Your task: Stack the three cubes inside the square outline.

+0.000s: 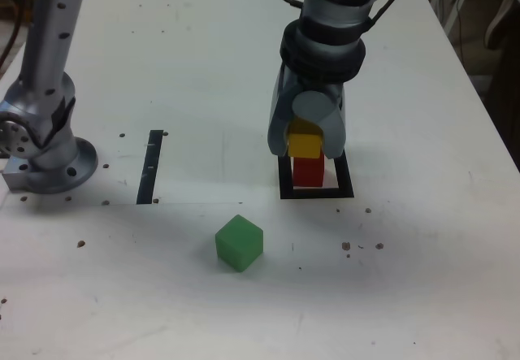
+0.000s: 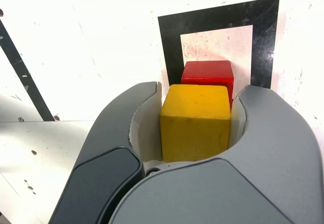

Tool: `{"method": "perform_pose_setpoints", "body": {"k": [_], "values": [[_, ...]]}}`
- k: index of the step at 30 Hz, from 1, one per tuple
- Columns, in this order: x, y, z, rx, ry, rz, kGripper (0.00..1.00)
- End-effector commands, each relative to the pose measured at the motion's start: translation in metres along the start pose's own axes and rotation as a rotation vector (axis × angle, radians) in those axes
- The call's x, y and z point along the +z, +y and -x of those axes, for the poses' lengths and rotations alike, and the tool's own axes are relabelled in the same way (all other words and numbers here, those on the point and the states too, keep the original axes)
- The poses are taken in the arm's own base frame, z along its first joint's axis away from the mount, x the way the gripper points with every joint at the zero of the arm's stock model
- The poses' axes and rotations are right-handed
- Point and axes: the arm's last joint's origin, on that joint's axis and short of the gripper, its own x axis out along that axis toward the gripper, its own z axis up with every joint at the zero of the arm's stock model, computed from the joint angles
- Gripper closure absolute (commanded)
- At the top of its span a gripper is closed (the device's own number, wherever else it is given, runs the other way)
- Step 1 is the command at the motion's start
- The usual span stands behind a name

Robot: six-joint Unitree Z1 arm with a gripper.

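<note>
Gripper: I have my gripper closed on the yellow cube, one grey finger at each side.
Yellow cube: the yellow cube is a warm, matte golden yellow, with crisp edges and a few faint dark scuffs on the face that my wrist view shows. It is above the red cube; I can't tell whether the two touch.
Red cube: the red cube is deep solid red, partly hidden by the yellow one, and sits within the square outline.
Square outline: the square outline is a thick, flat black border around a white centre, partly covered by my gripper and the cubes.
Green cube: the green cube is plain, even green, outside the outline, with a corner edge turned toward the exterior view.
Black strip: a straight black strip lies toward the exterior view's left.
Table: the white tabletop is speckled with dark brown spots.
</note>
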Motion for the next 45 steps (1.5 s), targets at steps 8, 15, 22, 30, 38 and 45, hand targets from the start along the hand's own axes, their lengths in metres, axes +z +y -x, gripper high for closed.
{"method": "perform_pose_setpoints", "body": {"k": [8, 15, 22, 30, 38, 45], "values": [[0.003, 0.000, -0.006, 0.003, -0.001, -0.001, 0.74], [0.004, 0.000, -0.010, -0.007, 0.005, -0.002, 0.65], [0.007, 0.000, -0.013, -0.014, 0.003, -0.008, 0.40], [0.008, 0.007, -0.019, -0.018, -0.008, -0.012, 0.08], [-0.008, 0.009, 0.003, -0.020, -0.068, -0.004, 0.01], [-0.047, 0.008, 0.035, -0.012, -0.124, 0.012, 0.01]]}}
